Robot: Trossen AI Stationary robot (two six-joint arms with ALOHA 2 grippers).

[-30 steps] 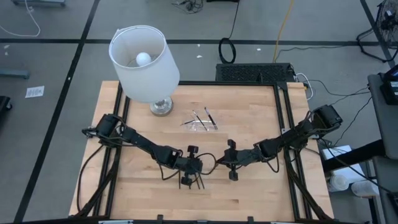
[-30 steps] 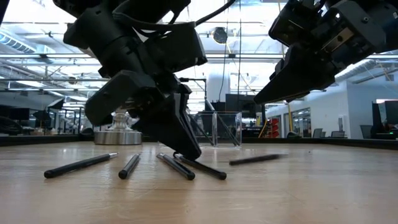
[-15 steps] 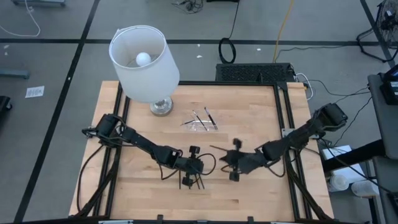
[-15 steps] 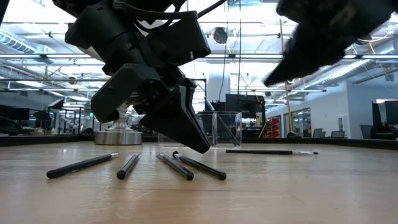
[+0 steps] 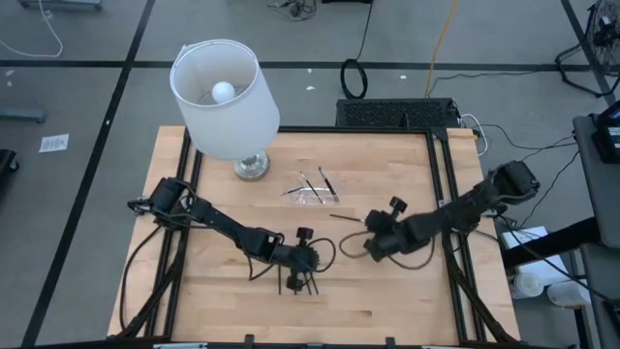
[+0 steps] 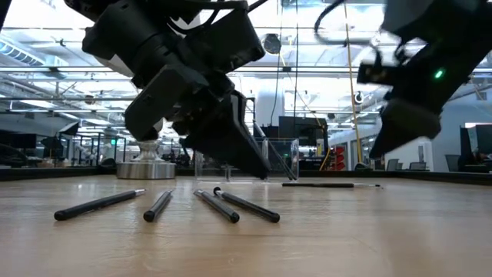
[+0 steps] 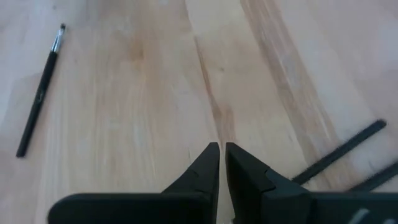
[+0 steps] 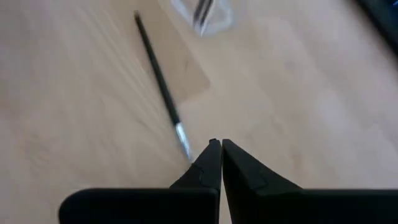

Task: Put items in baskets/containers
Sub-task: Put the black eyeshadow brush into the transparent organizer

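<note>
Several thin dark sticks (image 6: 217,206) lie flat on the wooden table near its front middle. My left gripper (image 6: 257,171) hangs shut just above them, touching none; its wrist view shows one stick (image 7: 40,90) farther off. Another stick (image 5: 345,219) lies flat nearer the table's middle. My right gripper (image 8: 217,144) is shut, raised a little off the table right by that stick's metallic end (image 8: 182,138). The clear tray (image 5: 312,191) holds a few sticks and stands beyond it, toward the far edge.
A white lampshade (image 5: 225,97) on a metal base (image 6: 146,165) stands at the table's far left. Bare wood lies between the lone stick and the tray (image 8: 205,12) and along the table's right side.
My right gripper has swung toward the table's right and far side, turning strongly at the wrist, still shut. The lone stick has slid toward the far edge, closer to the tray, and now lies flat. My left gripper has tipped up slightly, its fingertips rising off the sticks.
</note>
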